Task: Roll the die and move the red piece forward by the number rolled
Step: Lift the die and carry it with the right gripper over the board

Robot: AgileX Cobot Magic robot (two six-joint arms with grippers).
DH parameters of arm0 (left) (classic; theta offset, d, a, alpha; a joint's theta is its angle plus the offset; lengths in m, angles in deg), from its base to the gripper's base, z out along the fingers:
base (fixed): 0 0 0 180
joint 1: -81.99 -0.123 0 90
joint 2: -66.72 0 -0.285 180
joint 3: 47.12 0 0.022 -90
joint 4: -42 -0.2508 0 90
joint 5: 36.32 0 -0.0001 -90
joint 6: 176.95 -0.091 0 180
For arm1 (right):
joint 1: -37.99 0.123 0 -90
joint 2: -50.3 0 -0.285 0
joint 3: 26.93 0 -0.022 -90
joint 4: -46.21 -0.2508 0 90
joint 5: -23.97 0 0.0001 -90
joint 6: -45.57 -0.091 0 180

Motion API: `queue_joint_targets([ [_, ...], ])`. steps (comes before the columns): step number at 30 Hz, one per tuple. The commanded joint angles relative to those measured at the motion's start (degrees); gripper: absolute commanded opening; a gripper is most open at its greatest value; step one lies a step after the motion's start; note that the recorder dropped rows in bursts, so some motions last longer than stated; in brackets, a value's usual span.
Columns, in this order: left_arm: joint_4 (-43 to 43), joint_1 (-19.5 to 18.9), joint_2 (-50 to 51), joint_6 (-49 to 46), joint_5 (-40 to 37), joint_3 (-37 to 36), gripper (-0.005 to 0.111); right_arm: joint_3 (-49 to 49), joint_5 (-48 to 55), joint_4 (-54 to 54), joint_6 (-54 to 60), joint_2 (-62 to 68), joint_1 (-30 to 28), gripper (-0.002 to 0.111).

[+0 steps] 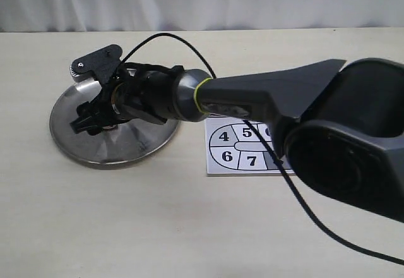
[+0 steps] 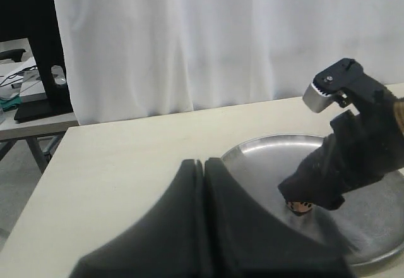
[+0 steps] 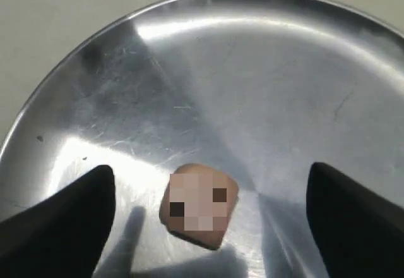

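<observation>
The die (image 3: pixel 199 203), a pale beige cube with dark pips, is in the steel plate (image 3: pixel 252 69), between the spread fingers of my right gripper (image 3: pixel 210 177) and touching neither. I cannot tell whether it rests flat. In the exterior view the right arm reaches across the middle, and the right gripper (image 1: pixel 88 121) hangs open low over the plate (image 1: pixel 113 158), hiding the die. The left wrist view shows the die (image 2: pixel 300 206) under the right gripper (image 2: pixel 315 193). My left gripper (image 2: pixel 203 162) is shut and empty, raised well above the table, away from the plate (image 2: pixel 271 155). The red piece is hidden.
A white game board (image 1: pixel 230 155) with numbered squares lies right of the plate, partly covered by the right arm (image 1: pixel 328 120). A black cable (image 1: pixel 315 218) trails across the table toward the front right. White curtains hang behind the table.
</observation>
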Motion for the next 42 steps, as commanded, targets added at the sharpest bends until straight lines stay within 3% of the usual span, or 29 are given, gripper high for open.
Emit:
queue_joint_targets([
  [1,0.03,-0.19,-0.15,0.05,0.52,-0.1,0.0,-1.86,0.04,-1.35,0.25,2.14,0.47,0.077],
  [5,0.03,-0.19,-0.15,0.05,0.52,-0.1,0.0,-2.91,-0.18,-1.35,0.25,3.99,0.47,0.067],
  [11,0.03,-0.19,-0.15,0.05,0.52,-0.1,0.0,-3.02,0.88,-1.14,0.25,3.67,0.47,0.021],
  [14,0.03,-0.19,-0.15,0.05,0.52,-0.1,0.0,-3.16,5.88,-0.14,0.25,1.18,0.47,0.004],
  [19,0.03,-0.19,-0.15,0.05,0.52,-0.1,0.0,-4.88,28.15,9.83,4.3,-9.16,-0.3,0.004],
  [24,0.03,-0.19,-0.15,0.05,0.52,-0.1,0.0,-4.88,38.8,7.97,10.99,-19.38,-6.03,0.004],
  [25,0.03,-0.19,-0.15,0.05,0.52,-0.1,0.0,-4.76,39.28,6.37,11.87,-20.72,-7.59,0.004],
  [28,0.03,-0.19,-0.15,0.05,0.52,-0.1,0.0,0.62,38.68,-12.86,21.44,-25.92,-19.13,0.004],
  [32,0.03,-0.19,-0.15,0.05,0.52,-0.1,0.0,13.4,34.08,-19.22,25.13,-24.72,-28.41,0.004],
  [35,0.03,-0.19,-0.15,0.05,0.52,-0.1,0.0,20.2,29.73,-18.94,25.34,-22.15,-31.14,0.004],
  [42,0.03,-0.19,-0.15,0.05,0.52,-0.1,0.0,20.68,27.4,-19.16,25.34,-20.54,-30.98,0.005],
])
